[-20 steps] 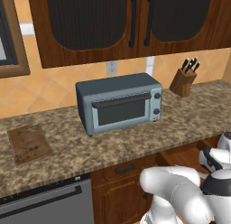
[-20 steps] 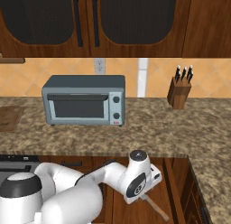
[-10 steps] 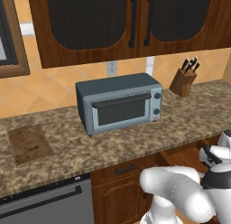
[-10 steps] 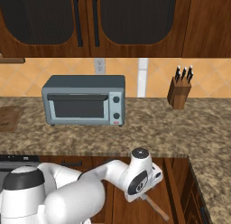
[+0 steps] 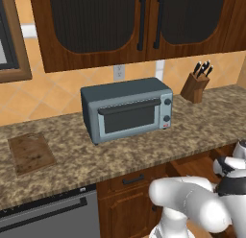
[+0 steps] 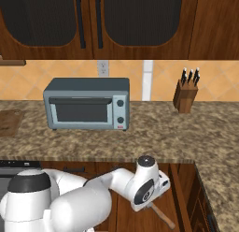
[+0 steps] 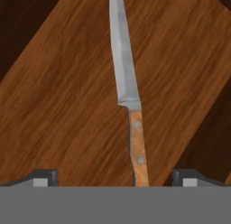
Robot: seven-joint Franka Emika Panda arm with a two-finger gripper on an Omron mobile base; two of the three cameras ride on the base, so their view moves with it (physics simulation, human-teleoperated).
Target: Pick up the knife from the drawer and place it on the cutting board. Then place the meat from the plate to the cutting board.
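Knife [image 7: 128, 83]: silvery-grey blade, orange-brown handle with two pale rivets. Drawer [image 7: 67, 105] floor: reddish-brown wood, streaked grain. Fingers [image 7: 43, 177]: dark grey. Bench [image 5: 202, 126]: speckled brown-tan granite. Cutting board [image 5: 31, 153], left of frame: mottled dark brown. Toaster oven [image 5: 127, 109]: blue-grey, dark glass door. Knife block [image 6: 185, 96]: brown, black handles. Cabinets [image 6: 116, 25]: dark reddish wood.
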